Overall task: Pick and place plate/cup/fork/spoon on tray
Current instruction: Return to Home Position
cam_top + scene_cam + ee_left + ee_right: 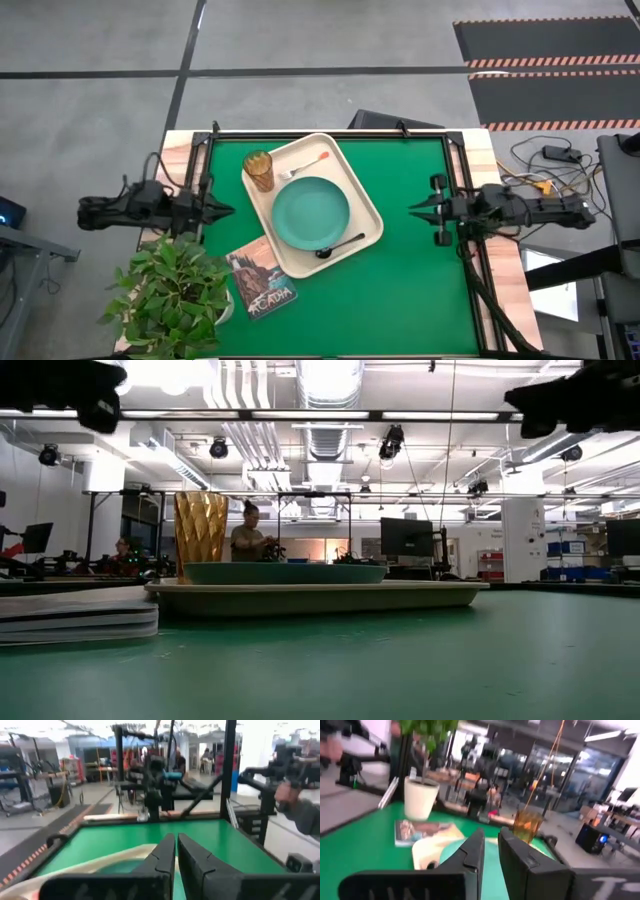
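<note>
A green table [410, 290] fills the middle of the high view, with one dark arm stretched in from each side edge and both held well clear of the tableware. The left gripper [228, 210] hangs over the table's left border, pointing inward. Its wrist view shows the two fingers [162, 855] drawn together with only a sliver between them, and they clasp nothing. The right gripper [412, 210] mirrors it at the right border, its fingers [515, 855] likewise closed up on nothing.

The cream tray [292, 258] lies left of the table's centre, turned at an angle to the table's edges. A potted plant [170, 290] stands at the near left corner of the table. The teal plate [311, 213] lies flat in the middle of the tray. A picture-covered book [260, 280] rests on the green surface just beside the tray, between it and the plant.

The amber cup [259, 171] stands upright in the tray's corner nearest the left arm, beside the plate. The fork [305, 166] lies inside the tray along the rim above the plate, its tines towards the cup and its pink handle pointing away. The dark spoon [340, 246] lies inside the tray on the opposite side, between the plate and the rim.
</note>
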Robot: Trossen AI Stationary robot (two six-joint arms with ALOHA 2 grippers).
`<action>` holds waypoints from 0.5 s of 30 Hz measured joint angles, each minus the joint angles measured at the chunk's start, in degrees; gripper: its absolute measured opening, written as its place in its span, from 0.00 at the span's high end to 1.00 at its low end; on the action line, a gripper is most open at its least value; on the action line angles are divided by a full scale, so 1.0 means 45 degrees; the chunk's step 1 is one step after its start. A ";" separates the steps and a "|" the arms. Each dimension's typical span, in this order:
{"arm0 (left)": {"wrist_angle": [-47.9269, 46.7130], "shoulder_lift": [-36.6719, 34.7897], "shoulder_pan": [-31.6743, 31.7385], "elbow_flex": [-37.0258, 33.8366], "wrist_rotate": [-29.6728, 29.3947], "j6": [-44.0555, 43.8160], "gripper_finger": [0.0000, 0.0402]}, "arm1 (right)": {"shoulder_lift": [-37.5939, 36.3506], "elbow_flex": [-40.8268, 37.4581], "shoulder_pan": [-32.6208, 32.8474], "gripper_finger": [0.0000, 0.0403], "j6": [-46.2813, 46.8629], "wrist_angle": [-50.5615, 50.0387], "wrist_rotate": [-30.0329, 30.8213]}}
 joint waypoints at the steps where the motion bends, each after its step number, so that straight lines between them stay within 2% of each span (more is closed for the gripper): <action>1: 0.0084 0.0051 -0.0001 -0.0152 0.0003 0.0009 1.00 | -0.0267 -0.0066 0.0000 0.89 -0.0031 -0.0084 0.0005; 6: 0.0846 -0.0015 0.0000 -0.1188 0.0264 0.0757 1.00 | -0.1706 -0.0125 0.0005 0.89 -0.0657 -0.0767 -0.0006; 15: 0.3558 -0.0088 0.0000 -0.3668 0.0441 0.0991 1.00 | -0.1644 -0.0316 -0.0019 0.89 -0.1362 -0.1433 -0.0005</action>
